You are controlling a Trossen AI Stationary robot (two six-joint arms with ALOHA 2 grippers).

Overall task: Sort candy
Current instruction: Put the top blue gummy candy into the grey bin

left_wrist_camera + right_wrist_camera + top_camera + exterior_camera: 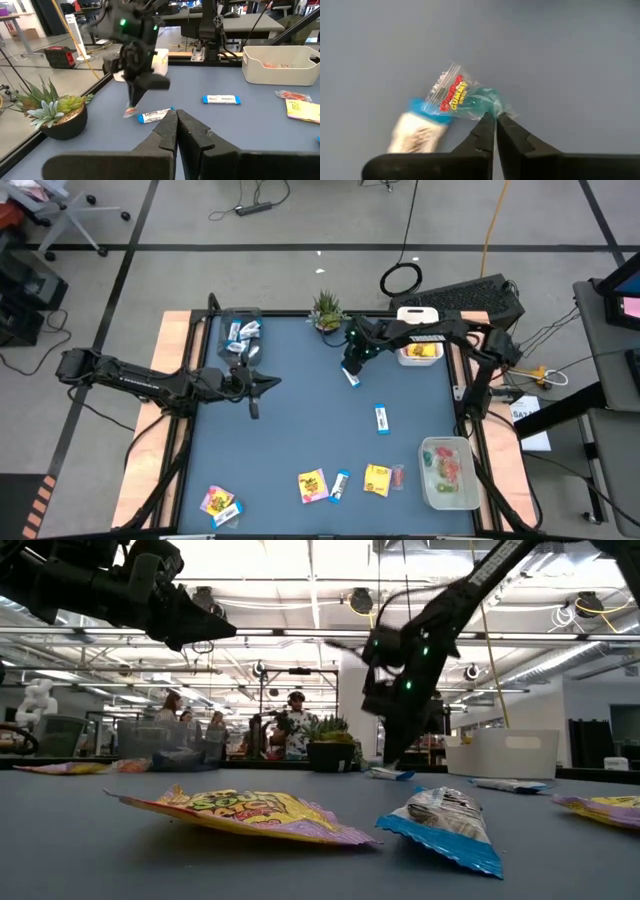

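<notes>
Pinched shut on a gummy packet (470, 97), my right gripper (495, 116) sits near the plant (327, 310), the packet touching a blue bar (417, 131). My left gripper (254, 387) waits closed, well apart from the plant.

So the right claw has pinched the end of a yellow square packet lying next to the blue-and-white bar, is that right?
Not quite. The right claw has pinched the end of a small clear gummy packet with red and yellow print and a green piece inside, not a yellow square packet. It does lie next to the blue-and-white bar. The right wrist view shows this.
</notes>
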